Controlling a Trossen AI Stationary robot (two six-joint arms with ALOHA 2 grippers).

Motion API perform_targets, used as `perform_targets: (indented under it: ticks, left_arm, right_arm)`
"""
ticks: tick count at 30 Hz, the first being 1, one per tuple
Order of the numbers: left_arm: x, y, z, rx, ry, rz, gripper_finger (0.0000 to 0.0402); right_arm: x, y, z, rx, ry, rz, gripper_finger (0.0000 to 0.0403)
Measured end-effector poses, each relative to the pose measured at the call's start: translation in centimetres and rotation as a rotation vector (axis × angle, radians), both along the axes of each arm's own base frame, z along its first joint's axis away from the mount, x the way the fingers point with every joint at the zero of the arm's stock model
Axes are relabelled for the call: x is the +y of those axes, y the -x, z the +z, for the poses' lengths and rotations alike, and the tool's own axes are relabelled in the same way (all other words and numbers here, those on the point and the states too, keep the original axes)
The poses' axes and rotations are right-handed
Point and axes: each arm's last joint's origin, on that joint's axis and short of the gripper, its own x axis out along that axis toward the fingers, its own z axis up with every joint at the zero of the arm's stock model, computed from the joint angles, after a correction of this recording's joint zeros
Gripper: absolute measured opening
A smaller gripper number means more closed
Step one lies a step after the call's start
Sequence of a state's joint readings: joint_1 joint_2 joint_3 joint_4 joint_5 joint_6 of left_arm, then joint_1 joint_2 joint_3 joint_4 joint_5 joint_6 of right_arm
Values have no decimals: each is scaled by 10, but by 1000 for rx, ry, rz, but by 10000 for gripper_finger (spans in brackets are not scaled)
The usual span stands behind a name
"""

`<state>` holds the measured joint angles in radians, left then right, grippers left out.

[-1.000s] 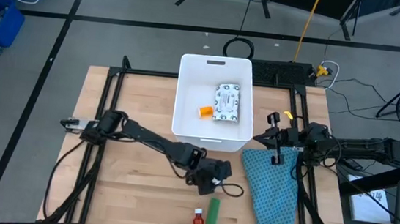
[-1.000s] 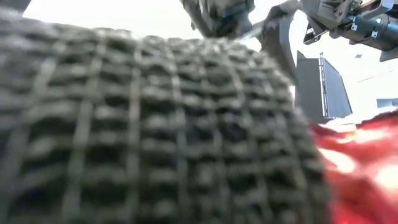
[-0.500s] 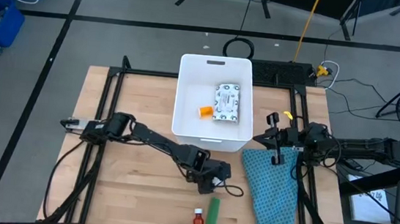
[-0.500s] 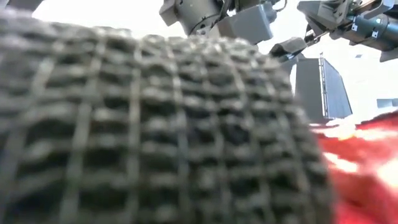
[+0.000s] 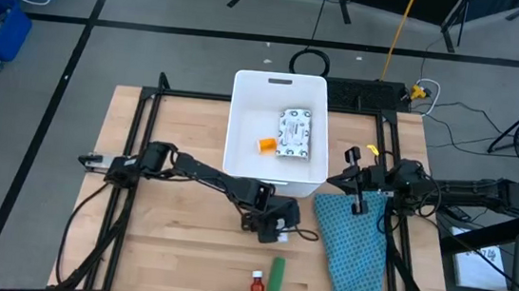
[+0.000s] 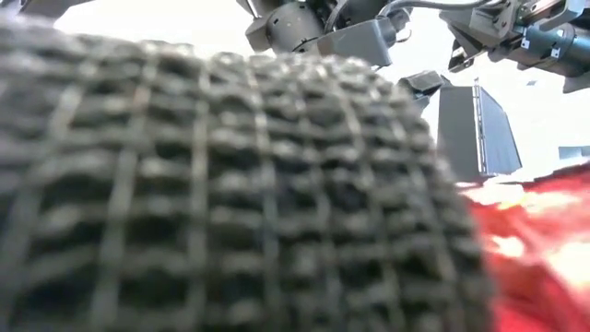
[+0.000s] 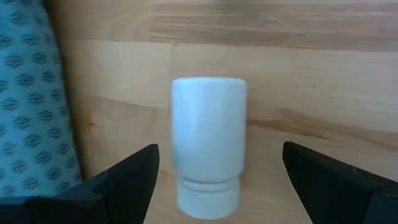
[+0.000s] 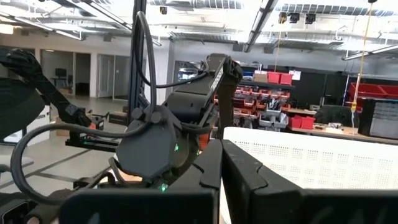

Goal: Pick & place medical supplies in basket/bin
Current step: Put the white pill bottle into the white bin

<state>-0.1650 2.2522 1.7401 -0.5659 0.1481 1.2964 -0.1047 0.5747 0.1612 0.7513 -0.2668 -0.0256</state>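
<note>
Straddling the white bottle (image 7: 208,140), the left gripper (image 5: 275,227) has its fingers (image 7: 121,180) spread wide on either side, clear of it, grasping nothing. The bottle lies on its side on the table (image 5: 163,251), toward six o'clock of the bin (image 5: 241,134). Risk: being round, it may roll or squirt out if the fingers close off-centre. The teal cloth (image 5: 353,250) lies close at three o'clock and could snag. The bin holds a speckled packet (image 5: 296,133) and a small orange item (image 5: 267,145). The right gripper (image 5: 361,182) waits at the table's three o'clock edge; it is shut.
</note>
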Motion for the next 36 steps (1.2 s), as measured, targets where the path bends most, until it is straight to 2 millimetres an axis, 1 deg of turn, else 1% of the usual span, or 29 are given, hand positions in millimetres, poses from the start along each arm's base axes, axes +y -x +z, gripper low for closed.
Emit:
perform_targets:
  ticks: [3,8,12,16,26,29,34,36]
  left_arm:
    - [0,2,-3,24,-13,-20,344]
    - [-1,-1,-2,-7,4,-41,344]
    - [1,1,-3,15,10,-42,340]
    - [1,3,-4,48,19,-24,311]
    - [1,6,-5,74,16,-22,203]
    - [1,6,-5,73,14,-20,177]
    - [2,5,-4,66,-16,-5,178]
    - [3,5,-4,62,-34,10,190]
  right_arm:
    - [0,0,0,-3,19,-5,0]
    - [0,0,0,-9,51,-14,0]
    - [0,0,0,-13,71,-19,0]
    - [0,0,0,-16,91,-25,0]
    - [0,0,0,-18,107,-30,0]
    - [0,0,0,-19,111,-32,0]
    - [0,0,0,-19,109,-31,0]
    - [0,0,0,-18,109,-31,0]
